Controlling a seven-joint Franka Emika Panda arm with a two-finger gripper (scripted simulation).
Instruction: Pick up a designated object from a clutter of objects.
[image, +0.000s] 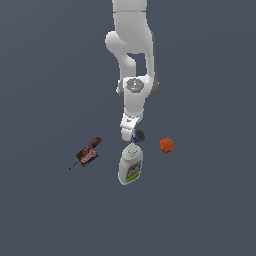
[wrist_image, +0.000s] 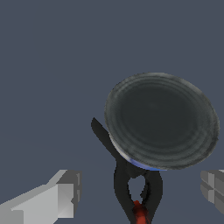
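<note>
While beside bottle (image: 130, 165): end effector (image: 131, 136) astride black thing (wrist_image: 162, 120).

Plain, flat, dark blue-grey floor (image: 45, 65) filling both views, evenly lit, without seams, pattern or edges. Soft, faint shadows only. No telling walls from ground.

Small black V-armed object (wrist_image: 138, 192) under dark disc, near white bottle (image: 130, 165).
</note>
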